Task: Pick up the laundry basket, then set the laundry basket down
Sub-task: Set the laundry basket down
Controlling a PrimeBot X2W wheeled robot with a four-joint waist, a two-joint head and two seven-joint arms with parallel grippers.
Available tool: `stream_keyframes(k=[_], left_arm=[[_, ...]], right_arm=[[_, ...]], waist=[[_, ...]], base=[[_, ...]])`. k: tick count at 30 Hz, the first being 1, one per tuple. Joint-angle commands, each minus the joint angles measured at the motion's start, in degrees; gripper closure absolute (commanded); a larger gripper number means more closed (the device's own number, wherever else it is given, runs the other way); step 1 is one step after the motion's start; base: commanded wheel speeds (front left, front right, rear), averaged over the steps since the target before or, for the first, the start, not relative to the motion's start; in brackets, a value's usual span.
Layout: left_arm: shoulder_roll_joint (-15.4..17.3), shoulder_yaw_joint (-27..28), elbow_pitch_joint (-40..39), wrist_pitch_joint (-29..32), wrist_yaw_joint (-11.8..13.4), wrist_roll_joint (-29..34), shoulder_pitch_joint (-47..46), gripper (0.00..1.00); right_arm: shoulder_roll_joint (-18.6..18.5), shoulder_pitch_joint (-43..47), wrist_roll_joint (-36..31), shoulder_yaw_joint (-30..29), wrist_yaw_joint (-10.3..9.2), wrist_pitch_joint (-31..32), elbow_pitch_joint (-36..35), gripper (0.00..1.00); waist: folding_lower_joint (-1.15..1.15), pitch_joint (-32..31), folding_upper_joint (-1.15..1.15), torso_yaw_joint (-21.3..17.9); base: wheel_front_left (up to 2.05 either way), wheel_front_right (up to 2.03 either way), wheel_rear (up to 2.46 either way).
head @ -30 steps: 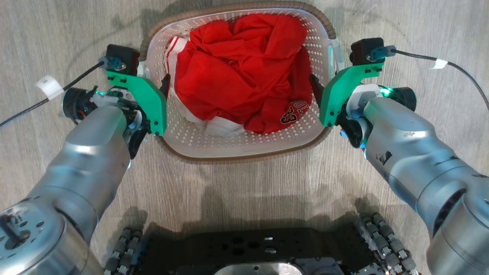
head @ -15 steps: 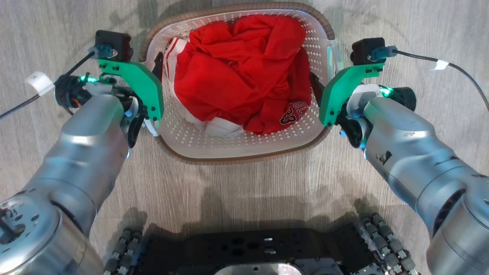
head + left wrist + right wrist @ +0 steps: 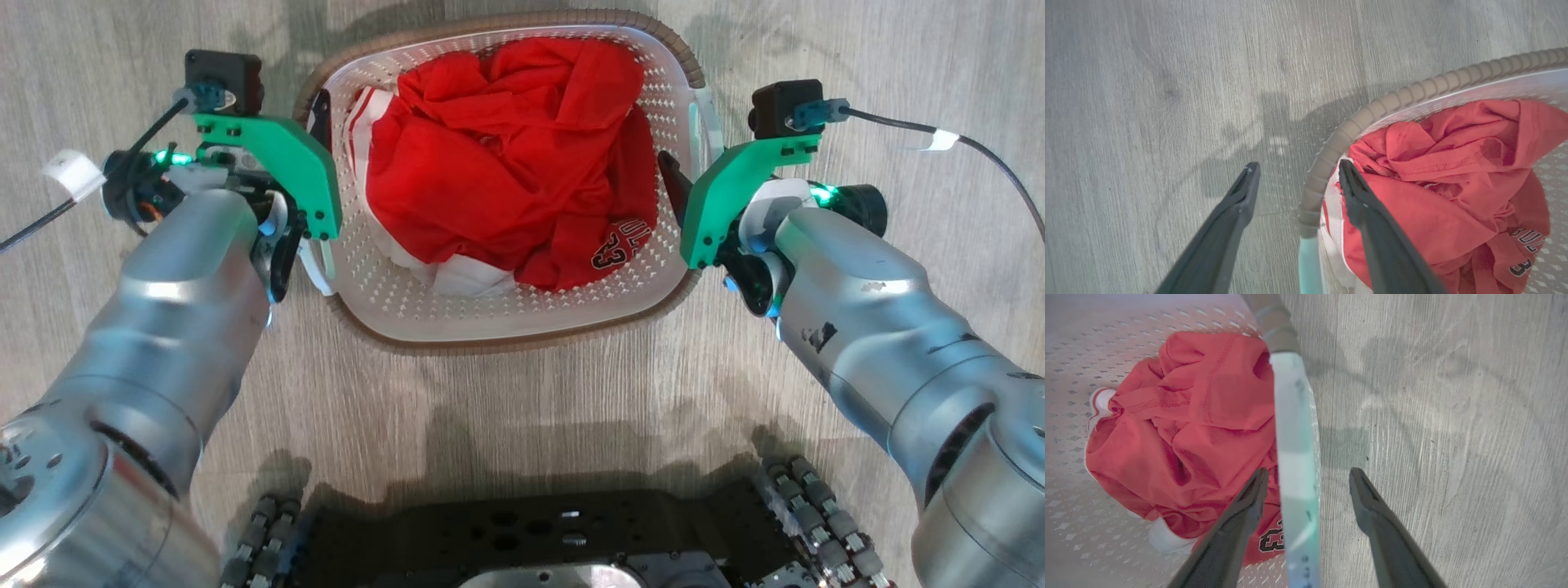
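two hands astride the basket, the left one now past its handle

one second ago the left hand (image 3: 1298,166) sat lower on the left wall of the laundry basket (image 3: 490,306). since then it has slid forward along that side, and the basket seems to have been nudged slightly. this hand stands well open and holds nothing. one finger hangs outside over the floor (image 3: 1147,102) and the other lies inside against the red garment (image 3: 506,163). between them runs the brown rim (image 3: 1327,159), not the pale left handle (image 3: 314,273), which now lies back nearer the wrist.

in the middle, the basket appears to rest on the floor just ahead of the robot's base (image 3: 522,531), between the two hands, with the red clothing heaped in it.

on the right little has changed. the right hand (image 3: 1309,471) is about where it was, also wide open and gripping nothing. the white right handle (image 3: 1294,457) runs up between its fingers, one inside the basket and one outside.

so the lift has not begun. the right side looks ready to close. the left would clamp the rim rather than the handle, so the basket might tip when raised.
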Motion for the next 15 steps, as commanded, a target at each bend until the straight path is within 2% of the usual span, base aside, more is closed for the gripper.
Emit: stream_keyframes(k=[1,15], left_arm=[[1.9,1.5,-0.4,-0.7,0.5,0.5,-1.0,0.00],[3.4,9.0,-3.2,-0.7,1.9,6.4,1.7,0.00]], right_arm=[[0.9,1.7,0.3,0.4,0.41,-0.7,-0.5,0.00],[0.9,3.6,1.3,0.5,0.41,-2.2,-2.1,0.00]], waist=[[0.00,0.1,0.00,0.0],[0.00,-2.8,0.00,-1.2]], base=[[0.00,0.00,0.00],[0.00,0.00,0.00]])
